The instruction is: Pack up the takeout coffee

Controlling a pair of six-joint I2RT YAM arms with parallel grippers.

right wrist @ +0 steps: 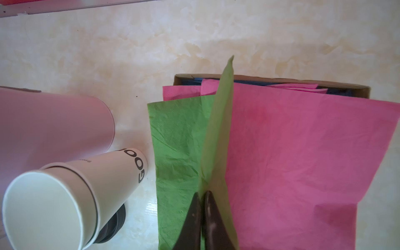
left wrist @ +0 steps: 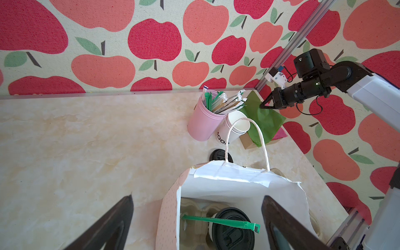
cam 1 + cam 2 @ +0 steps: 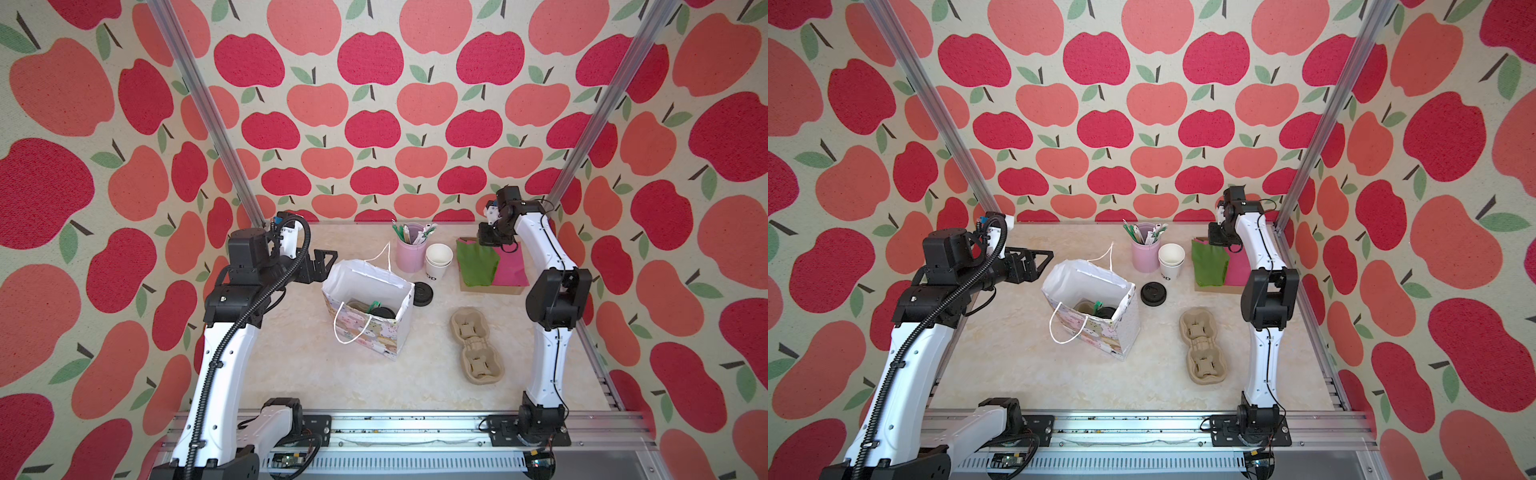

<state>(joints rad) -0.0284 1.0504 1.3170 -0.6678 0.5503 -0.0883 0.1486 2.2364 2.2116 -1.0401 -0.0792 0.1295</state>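
The left gripper (image 2: 197, 197) is hovering at the rim of the bag (image 3: 365, 286), on the bag's left side in both top views. Its jaws are standing wide apart and are holding nothing. From the left wrist view the two dark fingers (image 2: 112, 223) are framing the bag's mouth; whether either is touching the paper, I cannot tell.

The coffee (image 2: 232, 229) is sitting upright at the bottom of the bag, lid on, in a pulp carrier (image 2: 190, 216). A green stirrer (image 2: 220, 221) is lying across its lid. In both top views the black lid, the stirrer and part of the carrier are showing down in the bag.

The right gripper (image 1: 202, 207) is reaching to the far right corner of the table (image 3: 316, 374). Its jaws are closed on a fold of a green sheet (image 1: 177, 151), which is rising between them as a thin ridge. The rest of that sheet is lying over a pink sheet (image 1: 292, 151), and both are resting on a shallow cardboard tray (image 1: 346, 86).

Just beside the sheets a stack of empty cups (image 3: 438, 257) is standing, touching a pink holder (image 3: 409, 253) full of stirrers. A loose black lid (image 3: 422, 293) is lying between the cups and the bag. A second carrier (image 3: 476, 345), empty, is lying well apart from both grippers.
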